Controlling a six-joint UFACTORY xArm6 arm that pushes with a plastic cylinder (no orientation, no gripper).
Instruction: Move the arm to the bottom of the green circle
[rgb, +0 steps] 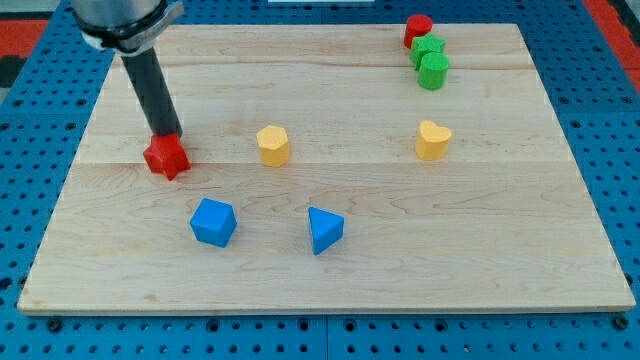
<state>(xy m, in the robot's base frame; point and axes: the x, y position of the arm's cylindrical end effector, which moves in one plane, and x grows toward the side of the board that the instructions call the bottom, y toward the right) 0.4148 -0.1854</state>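
Observation:
The green circle (434, 71) sits near the view's top right, touching a green block (427, 49) just above it, with a red round block (417, 29) above that. My tip (166, 135) is far off at the view's left, touching the top edge of a red star block (166, 156). The dark rod rises from there toward the view's top left.
A yellow hexagon block (273, 145) lies in the middle. A yellow heart block (433, 140) lies below the green circle. A blue block (213, 222) and a blue triangle block (324, 229) lie lower in the view. The wooden board (560, 200) rests on a blue pegboard.

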